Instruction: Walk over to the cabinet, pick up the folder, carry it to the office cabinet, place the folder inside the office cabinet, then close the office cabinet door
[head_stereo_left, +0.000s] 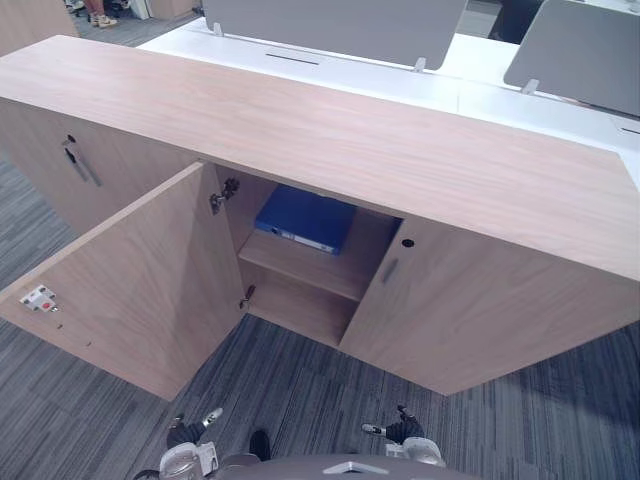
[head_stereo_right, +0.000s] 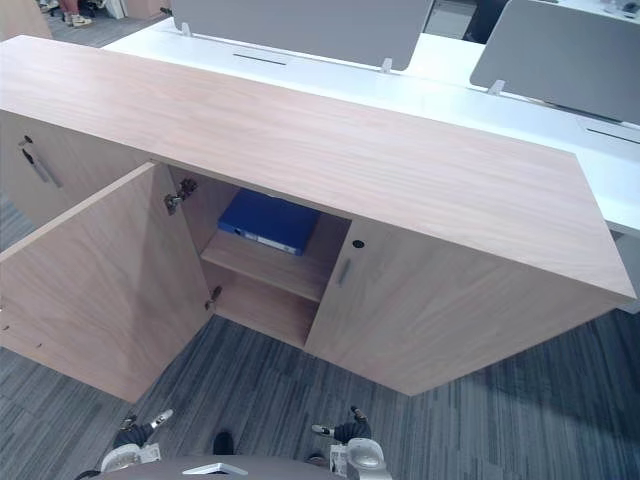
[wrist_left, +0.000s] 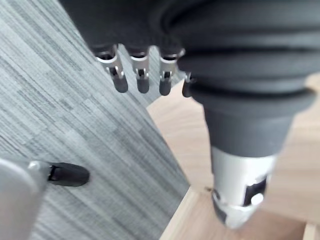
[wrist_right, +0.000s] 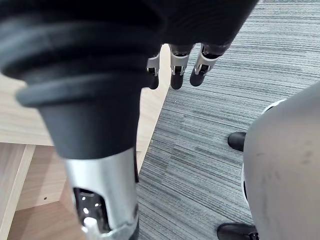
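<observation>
**Blue folder** (head_stereo_left: 305, 220): lies flat on the upper shelf (head_stereo_left: 310, 268) inside the office cabinet (head_stereo_left: 380, 150). Neither hand touches it.

**Cabinet door** (head_stereo_left: 130, 290): swung wide open, left of the bay. The neighbouring door (head_stereo_left: 470, 310) is closed.

**Left hand** (wrist_left: 141, 80): fingers straight and apart, empty, low over the carpet (head_stereo_left: 300, 390).

**Right hand** (wrist_right: 176, 75): likewise slack and empty.

**Step, as I judge it:** the folder looks placed, so only closing the door remains. That likely calls for a hand behind the door's free edge, swinging it right until it meets the frame.
</observation>
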